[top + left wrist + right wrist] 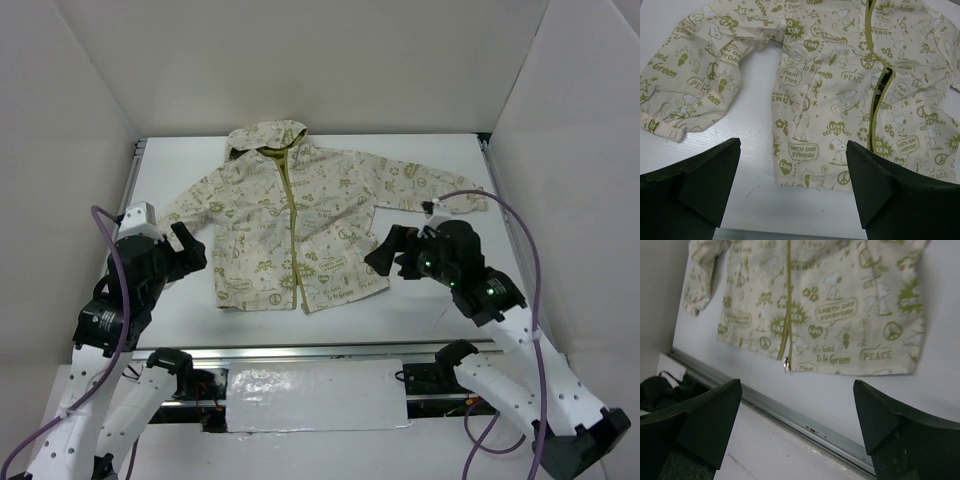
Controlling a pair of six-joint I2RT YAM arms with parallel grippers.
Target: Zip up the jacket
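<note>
The jacket (300, 215) lies flat on the white table, hood at the far side, sleeves spread. Its olive zipper (291, 220) runs down the middle, with the metal zipper pull (786, 363) at the bottom hem. In the left wrist view the zipper (875, 107) gapes partly open along its length. My left gripper (190, 248) is open and empty, just left of the jacket's hem. My right gripper (388, 252) is open and empty, just right of the hem. The left wrist view shows the jacket (840, 90), and the right wrist view its lower front (830, 305).
White walls enclose the table on three sides. A metal rail (300, 352) runs along the table's near edge, also in the right wrist view (805, 422). Purple cables loop beside each arm.
</note>
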